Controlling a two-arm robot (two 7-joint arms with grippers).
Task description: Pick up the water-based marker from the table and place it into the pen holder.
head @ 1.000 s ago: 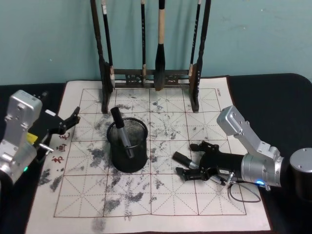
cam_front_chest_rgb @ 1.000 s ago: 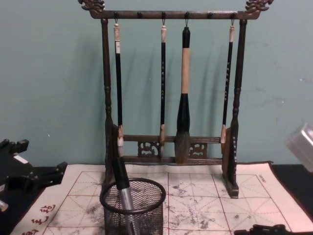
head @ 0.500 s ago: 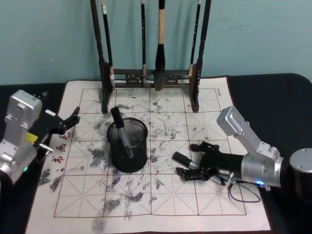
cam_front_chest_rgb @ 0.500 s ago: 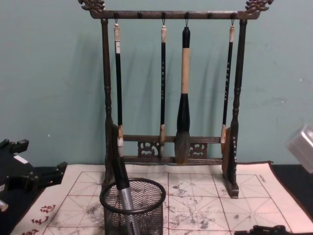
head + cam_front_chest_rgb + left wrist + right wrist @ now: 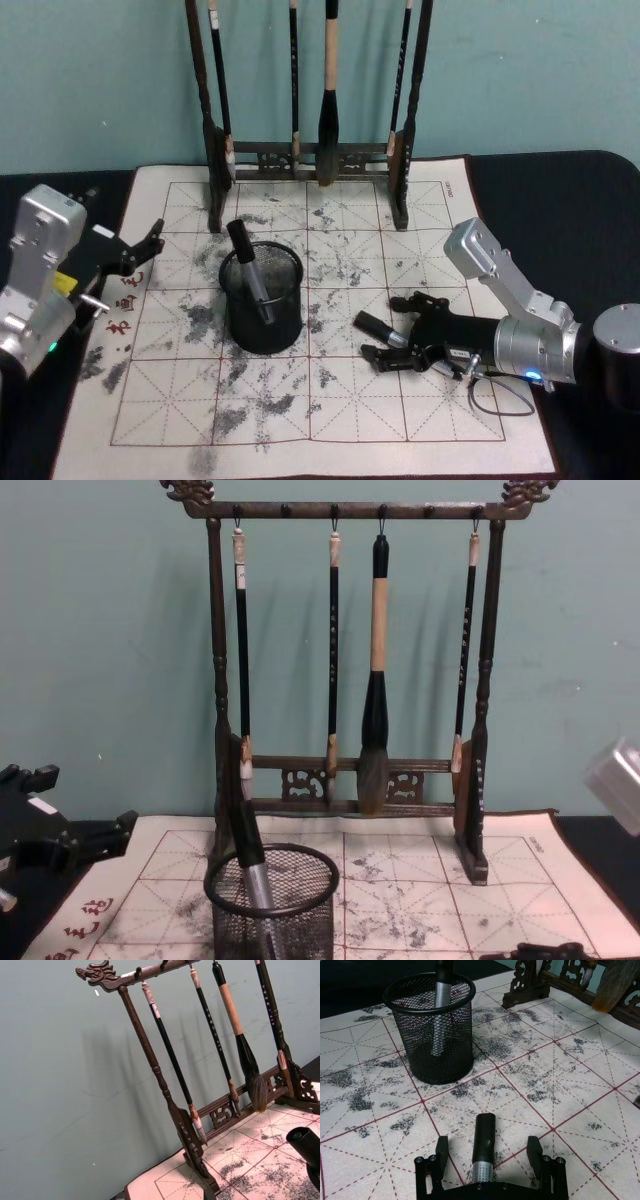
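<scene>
A water-based marker (image 5: 377, 327) with a black cap and silver barrel lies on the stained white mat (image 5: 330, 405) that covers the dark table (image 5: 560, 200). My right gripper (image 5: 385, 327) is down at the mat, open. In the right wrist view its two black fingers (image 5: 441, 1152) straddle the marker (image 5: 484, 1152) without touching it. The black mesh pen holder (image 5: 262, 300) stands upright to the left of the marker, also visible from the wrist (image 5: 435, 1035). A second marker (image 5: 248, 270) leans inside it. My left gripper (image 5: 148, 245) is parked, open, at the mat's left edge.
A tall dark wooden brush rack (image 5: 310, 160) with several hanging brushes stands at the back of the mat, behind the pen holder (image 5: 272, 910). Red characters (image 5: 125, 300) are printed near the mat's left edge. A teal wall closes the scene behind.
</scene>
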